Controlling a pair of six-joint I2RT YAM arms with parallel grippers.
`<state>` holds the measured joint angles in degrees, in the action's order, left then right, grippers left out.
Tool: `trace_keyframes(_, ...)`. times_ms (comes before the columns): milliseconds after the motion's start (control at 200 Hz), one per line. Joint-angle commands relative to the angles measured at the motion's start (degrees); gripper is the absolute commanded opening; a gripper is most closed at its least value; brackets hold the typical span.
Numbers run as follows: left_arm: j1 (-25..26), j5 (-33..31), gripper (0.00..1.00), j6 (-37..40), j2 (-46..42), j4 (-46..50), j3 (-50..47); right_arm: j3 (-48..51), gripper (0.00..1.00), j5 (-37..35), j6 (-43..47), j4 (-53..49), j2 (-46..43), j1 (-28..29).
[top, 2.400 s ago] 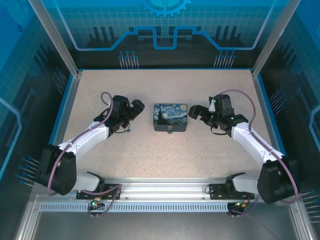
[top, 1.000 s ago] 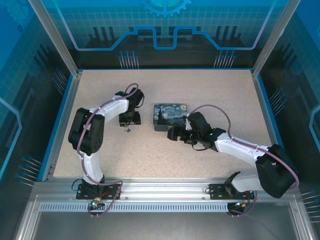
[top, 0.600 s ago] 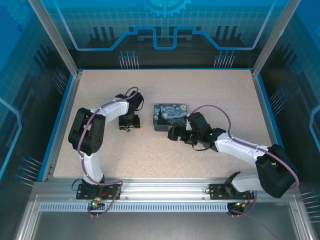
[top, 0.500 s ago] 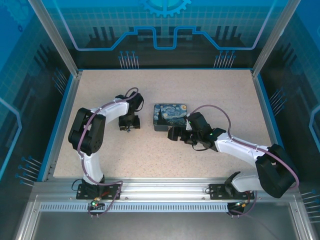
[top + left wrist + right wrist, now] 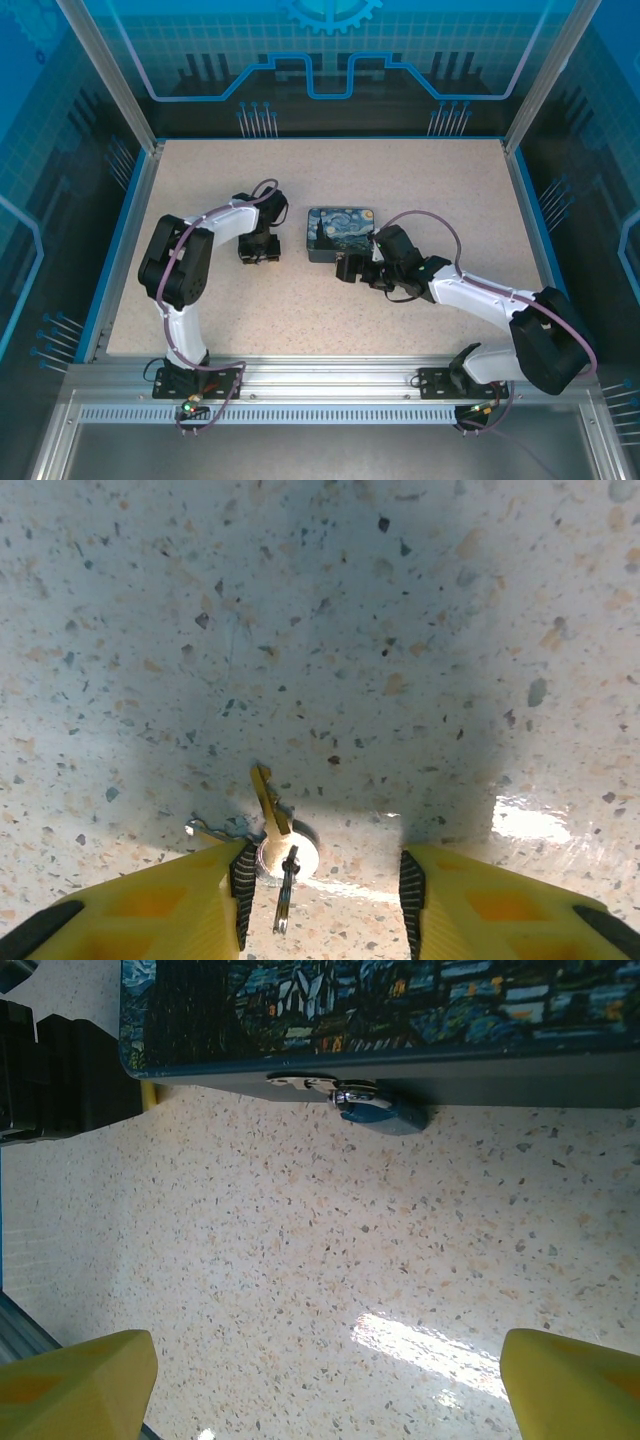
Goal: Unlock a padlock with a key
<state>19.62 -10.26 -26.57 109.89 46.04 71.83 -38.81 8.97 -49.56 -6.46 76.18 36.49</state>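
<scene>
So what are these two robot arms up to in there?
They're set to unlock a padlock with a key. The left hand sits over the key on the table, open either side of it, not gripping yet. The right hand hangs open facing the small padlock on the front of the painted box.

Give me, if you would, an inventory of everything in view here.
Table: one, speckled beige, under everything.
Box: one, blue and yellow night-sky print, mid-table.
Padlock: one, blue-grey, hanging at the box's front edge.
Key: one clear, brass, with small metal bits beside it, lying on the table.
Left tool: one, yellow-tipped, open, astride the key, left of the box.
Right tool: one, yellow-tipped, open wide, in front of the box, facing the padlock.
</scene>
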Motion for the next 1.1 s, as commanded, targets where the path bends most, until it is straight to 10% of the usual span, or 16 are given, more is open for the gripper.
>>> trace_keyframes(0, 0.2, 0.1, 0.44, 1.3, 2.0, 0.0, -0.8, -1.4, 0.90, -0.8, -0.7, -0.7, 0.8, 0.9)
trace_keyframes(1095, -1.2, -1.0, 0.55, 2.7, 1.5, 1.0, 1.4, -2.1, 0.90, -1.2, -0.8, -1.1, 2.5, 1.0)
